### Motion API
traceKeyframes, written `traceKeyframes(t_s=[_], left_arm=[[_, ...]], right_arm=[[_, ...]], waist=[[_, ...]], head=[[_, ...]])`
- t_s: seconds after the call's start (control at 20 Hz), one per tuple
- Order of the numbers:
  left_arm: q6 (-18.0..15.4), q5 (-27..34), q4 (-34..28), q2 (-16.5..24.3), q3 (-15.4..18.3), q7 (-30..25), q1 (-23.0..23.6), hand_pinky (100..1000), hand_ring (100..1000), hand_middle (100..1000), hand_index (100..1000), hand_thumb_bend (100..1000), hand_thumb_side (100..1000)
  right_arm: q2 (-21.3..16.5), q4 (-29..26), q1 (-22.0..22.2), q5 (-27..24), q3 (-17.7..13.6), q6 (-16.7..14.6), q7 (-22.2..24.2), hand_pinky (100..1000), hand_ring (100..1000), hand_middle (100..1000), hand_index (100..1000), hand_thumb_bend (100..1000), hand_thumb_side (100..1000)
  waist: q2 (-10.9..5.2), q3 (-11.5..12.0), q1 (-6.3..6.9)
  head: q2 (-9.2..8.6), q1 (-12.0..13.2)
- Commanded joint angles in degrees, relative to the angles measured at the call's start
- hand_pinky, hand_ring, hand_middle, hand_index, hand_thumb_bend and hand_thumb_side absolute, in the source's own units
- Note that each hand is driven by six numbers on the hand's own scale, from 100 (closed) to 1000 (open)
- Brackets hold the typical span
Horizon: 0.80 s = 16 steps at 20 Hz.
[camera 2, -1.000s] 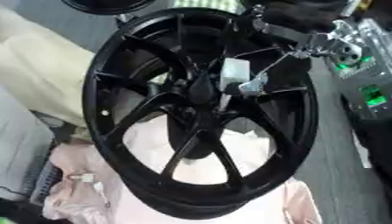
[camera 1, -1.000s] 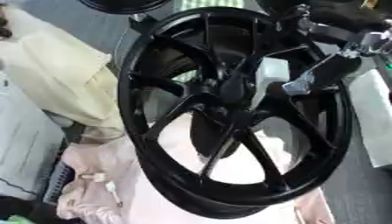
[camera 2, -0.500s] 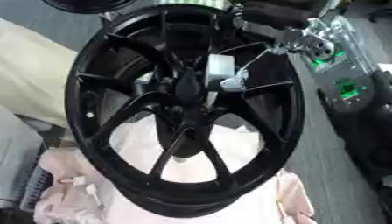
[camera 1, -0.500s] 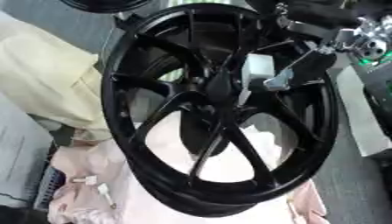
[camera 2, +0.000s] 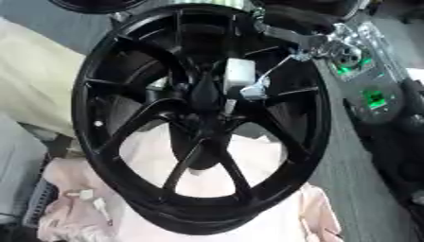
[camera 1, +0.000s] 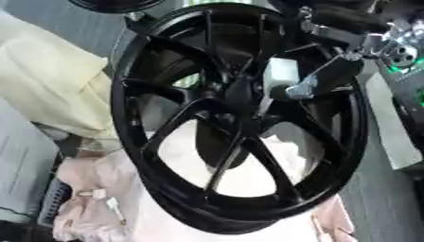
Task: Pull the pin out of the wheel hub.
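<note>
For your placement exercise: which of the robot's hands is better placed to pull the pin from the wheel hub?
The right. Its hand reaches in from the upper right, beside the hub of the black wheel. No left hand is visible.

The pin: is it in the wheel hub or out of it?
Cannot tell. A white piece lies against the hub of the black wheel, with the right hand at it; its seating is hidden.

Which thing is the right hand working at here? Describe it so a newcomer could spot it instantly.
Find the big black spoked wheel filling the view. At its hub, right of centre, sits a small white block, where the right hand reaches. It is the only pale piece against black spokes.
</note>
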Motion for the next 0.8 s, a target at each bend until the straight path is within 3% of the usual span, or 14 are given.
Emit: traceKeyframes(t_s=[0.05,0.8], left_arm=[[-0.19,-0.2,-0.75,1.75,0.64,-0.18,-0.41,468,502,530,654,100,784],[-0.09,-0.29,-0.74,1.92,0.5,-0.33,-0.39,468,502,530,652,100,787]], right_arm=[[-0.79,-0.31,-0.45,0.6,-0.92,0.34,-0.07,712,686,507,720,514,464],[-0.83,-0.36,0.25,-0.03,-1.3,1.4,-0.68,696,649,443,632,516,407]], waist=[[-0.74,-0.07,0.39],[-0.45,-0.12,0.19]], head=[[-0.1,0.27],[-0.1,0.52]])
